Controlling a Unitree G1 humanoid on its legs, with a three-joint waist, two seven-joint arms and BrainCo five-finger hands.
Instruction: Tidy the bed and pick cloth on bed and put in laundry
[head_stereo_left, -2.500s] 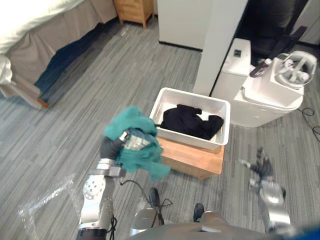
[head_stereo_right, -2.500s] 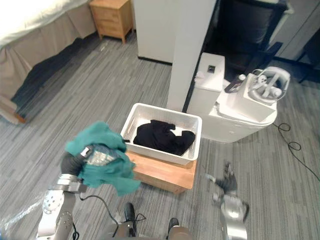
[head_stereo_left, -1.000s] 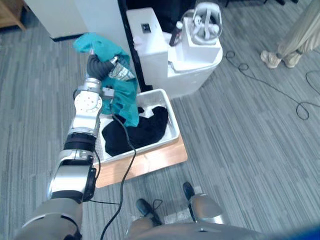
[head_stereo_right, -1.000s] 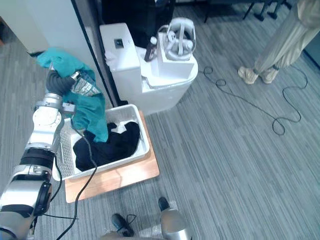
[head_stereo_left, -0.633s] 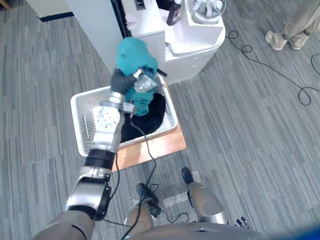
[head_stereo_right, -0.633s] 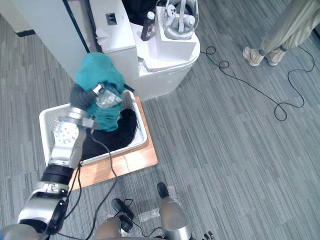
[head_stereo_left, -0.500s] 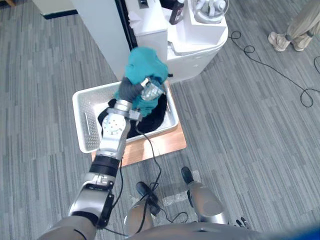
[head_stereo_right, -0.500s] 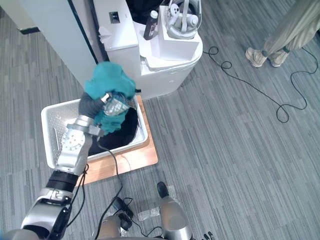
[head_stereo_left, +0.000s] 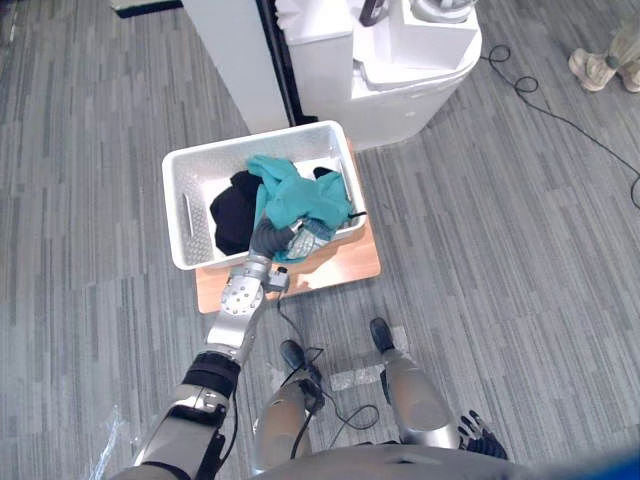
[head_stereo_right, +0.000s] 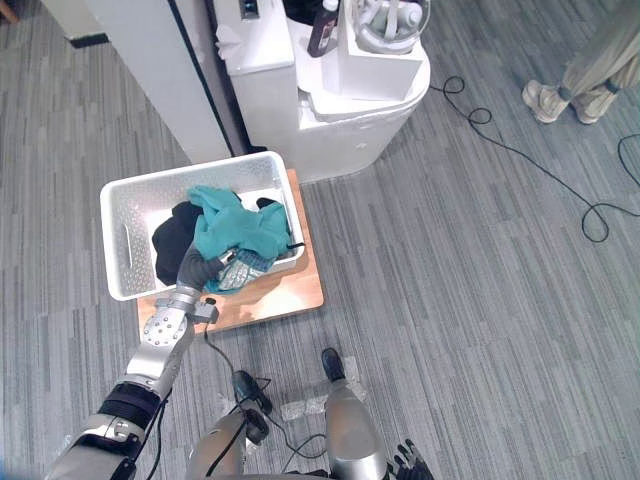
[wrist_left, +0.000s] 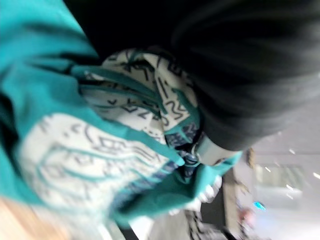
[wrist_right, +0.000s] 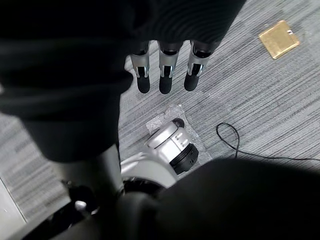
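**Teal cloth (head_stereo_left: 296, 200) in white laundry basket (head_stereo_left: 178, 215); left robot hand (head_stereo_left: 268, 240) at its near wall.**
Eye views: the cloth lies on a black garment (head_stereo_left: 232, 208) and laps over the basket's near wall, where it touches the left robot hand. The basket stands on a wooden board (head_stereo_left: 345, 270). Left wrist view: printed teal folds cover the fingers, which are clamped on the cloth. Right wrist view: the right robot hand (wrist_right: 165, 75) hangs above the floor (wrist_right: 250, 95), fingers straight and side by side.

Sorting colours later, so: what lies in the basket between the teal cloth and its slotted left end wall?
A black garment lies there, partly under the teal cloth; both eye views show it.
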